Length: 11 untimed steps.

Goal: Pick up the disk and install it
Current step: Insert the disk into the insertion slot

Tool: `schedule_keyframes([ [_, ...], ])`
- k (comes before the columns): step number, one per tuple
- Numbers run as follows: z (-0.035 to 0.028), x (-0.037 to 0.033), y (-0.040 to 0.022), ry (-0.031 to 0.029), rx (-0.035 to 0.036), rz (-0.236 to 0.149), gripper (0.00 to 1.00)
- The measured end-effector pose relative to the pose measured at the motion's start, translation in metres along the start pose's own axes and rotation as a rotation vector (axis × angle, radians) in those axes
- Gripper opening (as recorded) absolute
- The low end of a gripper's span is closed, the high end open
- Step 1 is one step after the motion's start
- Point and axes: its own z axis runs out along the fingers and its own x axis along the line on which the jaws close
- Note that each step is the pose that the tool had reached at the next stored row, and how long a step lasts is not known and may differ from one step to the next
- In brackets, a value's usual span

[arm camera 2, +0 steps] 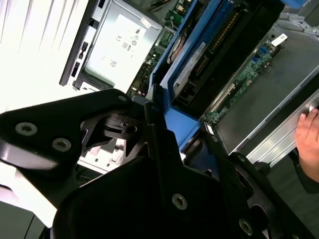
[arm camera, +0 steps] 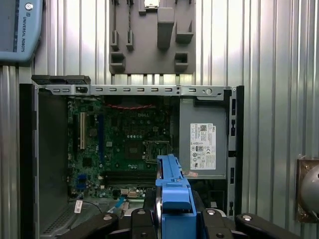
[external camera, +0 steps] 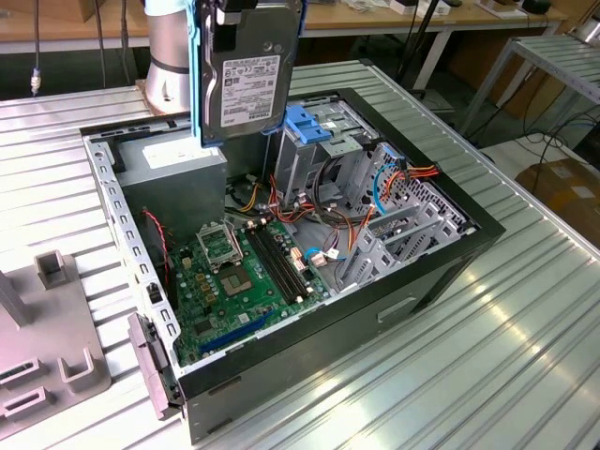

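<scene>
The gripper (external camera: 227, 26) is clamped on the disk (external camera: 246, 86), which hangs upright over the open computer case (external camera: 441, 272) at twelve o'clock in the exterior view; a slack hold or skewed descent could knock it against the drive cage (external camera: 292, 173) at its five o'clock.

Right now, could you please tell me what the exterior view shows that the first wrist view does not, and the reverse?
Exterior view: the disk with its white label facing the camera, hanging upright under the claw above the open case, and the blue latch on the drive cage.
First wrist view: the disk edge-on, its blue rail toward the camera, and the white sticker on the power supply.
Both: the motherboard and the grey fixture beside the case.
</scene>
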Motion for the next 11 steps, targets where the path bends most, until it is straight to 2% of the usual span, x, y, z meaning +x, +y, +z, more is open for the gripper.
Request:
schedule_keyframes([
  [6,0.0001,0.0021,-0.0027,0.0001,-0.0001,0.0,0.37],
  [11,0.0003,0.0022,-0.0077,0.0004,-0.0002,0.01,0.37],
])
